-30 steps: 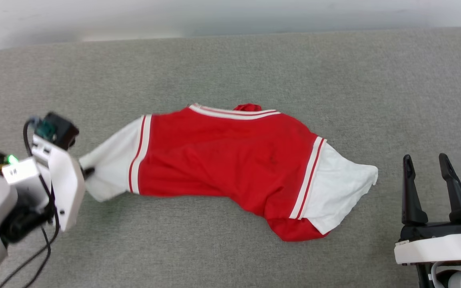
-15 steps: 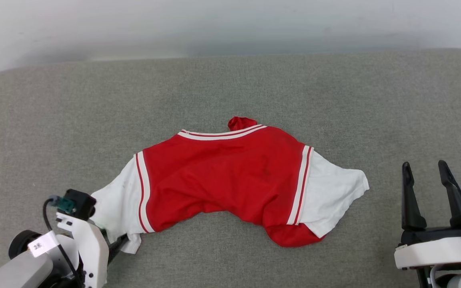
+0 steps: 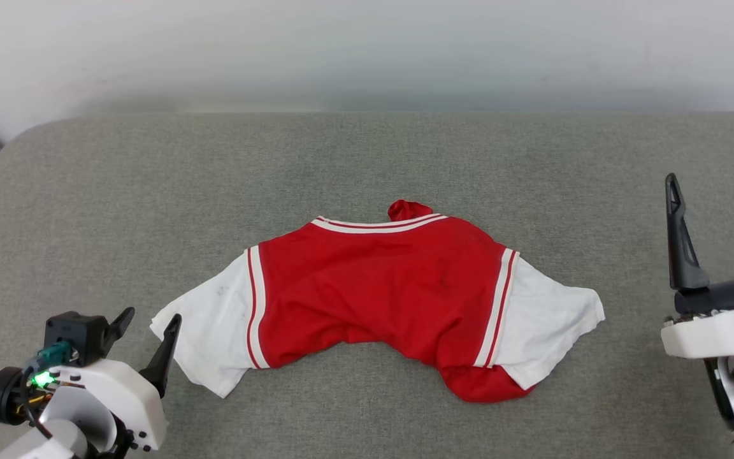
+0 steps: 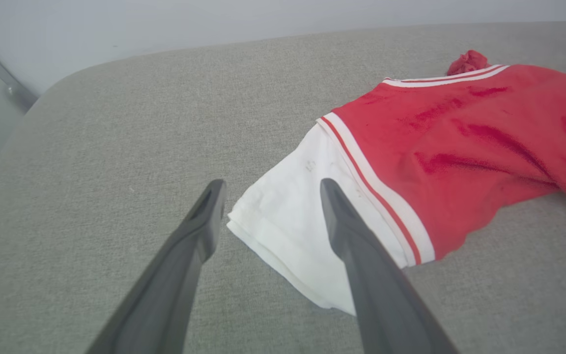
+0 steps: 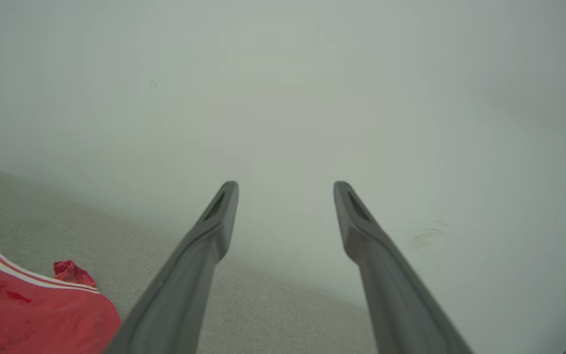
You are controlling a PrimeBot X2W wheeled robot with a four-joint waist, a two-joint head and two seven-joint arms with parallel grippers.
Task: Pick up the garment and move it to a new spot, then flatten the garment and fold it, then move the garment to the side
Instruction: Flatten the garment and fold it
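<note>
The garment lies spread on the grey padded surface, red body in the middle and a white sleeve at each end, its lower hem bunched and curved. My left gripper stands open at the tip of the left white sleeve, which lies free on the surface between and just beyond its fingers. In the left wrist view the garment stretches off to the right. My right gripper is open and empty at the far right, apart from the right sleeve. A red corner of the garment shows in the right wrist view.
A pale wall runs behind the surface's far edge. The surface's rounded left corner lies beyond my left gripper. Bare grey fabric surrounds the garment on all sides.
My left gripper has opened and let go of the left sleeve, which now rests on the surface. The head camera has tilted up. My right gripper stands higher in that view, still open.
</note>
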